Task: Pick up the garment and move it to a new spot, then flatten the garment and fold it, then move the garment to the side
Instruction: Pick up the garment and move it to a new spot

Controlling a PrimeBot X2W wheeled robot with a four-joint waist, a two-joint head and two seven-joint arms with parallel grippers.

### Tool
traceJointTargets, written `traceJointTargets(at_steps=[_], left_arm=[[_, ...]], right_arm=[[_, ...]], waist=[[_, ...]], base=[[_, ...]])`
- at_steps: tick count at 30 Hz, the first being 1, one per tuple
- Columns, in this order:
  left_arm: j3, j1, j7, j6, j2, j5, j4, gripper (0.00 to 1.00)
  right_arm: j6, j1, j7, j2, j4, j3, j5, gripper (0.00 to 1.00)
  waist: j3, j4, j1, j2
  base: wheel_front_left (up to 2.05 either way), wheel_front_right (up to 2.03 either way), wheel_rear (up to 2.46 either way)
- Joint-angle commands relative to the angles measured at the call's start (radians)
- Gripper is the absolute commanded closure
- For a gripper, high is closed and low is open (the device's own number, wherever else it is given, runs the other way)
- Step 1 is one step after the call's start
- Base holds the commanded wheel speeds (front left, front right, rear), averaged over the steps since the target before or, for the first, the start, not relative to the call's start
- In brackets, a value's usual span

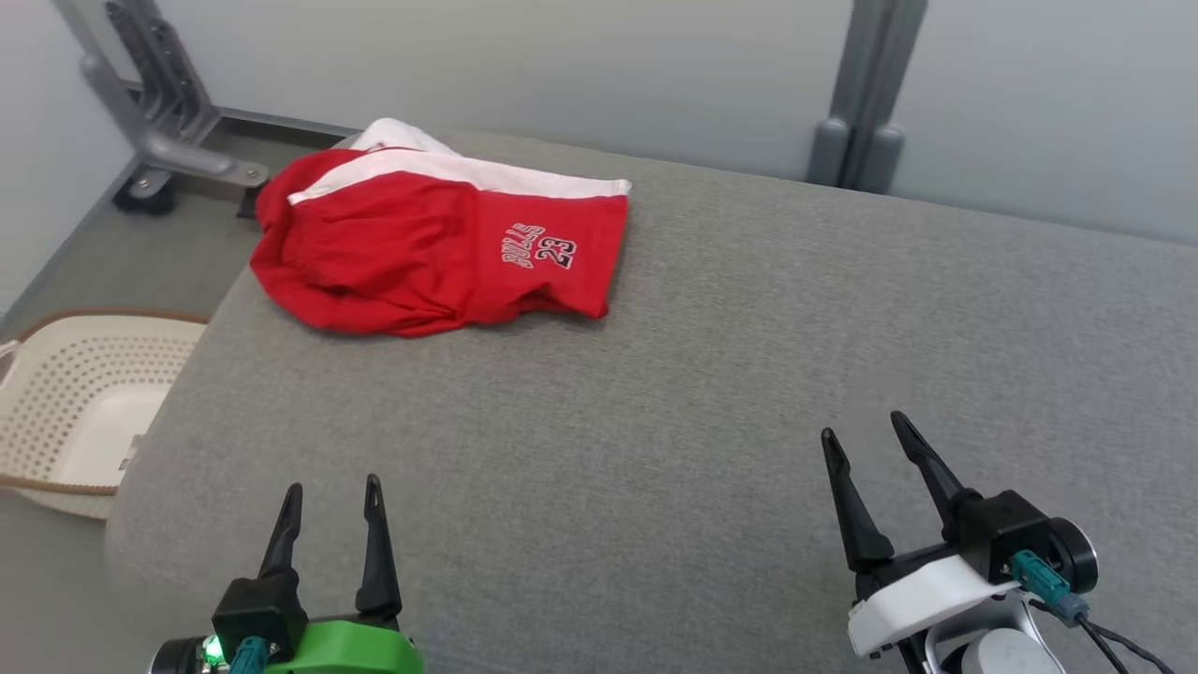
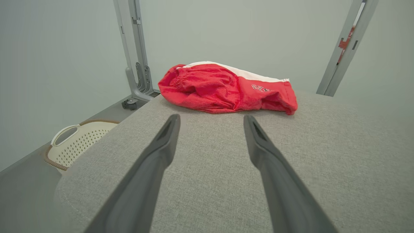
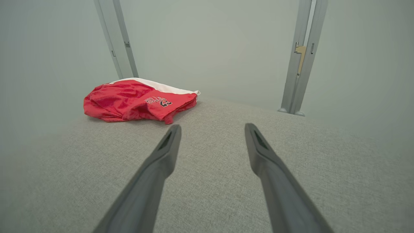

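A cream perforated basket [image 1: 56, 393] stands on the floor beside the left edge of the grey fabric-covered tabletop [image 1: 702, 374]. Beyond the far-left corner, a grey metal frame leg [image 1: 159, 140] rises from the floor.

The garment [image 1: 421, 253], a pair of red shorts with a white band and the print "BULLS 23", lies rumpled at the far-left corner of the tabletop. Its gathered waistband end points toward the left edge. The white band runs along the side nearest the far edge, and the hem end points toward the middle of the tabletop. Nothing touches it.

The left gripper [image 1: 334, 483], on a green mount, sits by the near edge toward the near-left corner. Its two dark fingers are spread wide apart and hold nothing. In the left wrist view they point across bare grey fabric toward the garment, well short of it.

The right gripper [image 1: 863, 426], on a white mount, sits by the near edge further toward the right side. Its fingers are likewise fully parted and empty, tilted slightly leftward. In the right wrist view the garment lies well off to the left of them.

A grey upright post [image 1: 866, 103] stands behind the far edge, right of the middle.
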Motion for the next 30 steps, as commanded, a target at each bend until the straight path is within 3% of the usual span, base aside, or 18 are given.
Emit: traceJointTargets(at_steps=[1,9,20,23,30], left_arm=[[0.007,0.014,0.000,-0.004,0.005,0.004,-0.005,0.00],[0.019,0.027,-0.001,0.000,0.005,0.002,-0.020,0.00],[0.080,-0.041,-0.001,0.019,0.014,0.028,-0.074,0.00],[0.135,-0.108,0.000,0.007,0.049,0.042,-0.103,0.00],[0.190,-0.374,0.010,-0.060,0.226,0.095,-0.046,0.00]], right_arm=[[0.000,0.009,-0.003,-0.003,0.001,0.001,0.010,0.00],[0.000,0.000,-0.003,-0.003,0.003,0.015,0.006,0.00],[0.000,-0.037,-0.003,-0.004,-0.016,-0.010,-0.040,0.00],[0.000,-0.055,-0.003,-0.004,-0.022,-0.018,-0.063,0.00],[0.000,-0.111,-0.003,-0.004,-0.045,-0.026,-0.131,0.00]], waist=[[-0.006,0.104,0.0000,0.0000],[0.006,0.126,0.0000,0.0000],[0.092,0.050,0.0000,0.0000],[0.135,0.026,0.0000,0.0000],[0.265,-0.035,0.0000,0.0000]], base=[[0.00,0.00,0.00],[0.00,0.00,0.00],[0.00,0.00,0.00],[0.00,0.00,0.00],[0.00,0.00,0.00]])
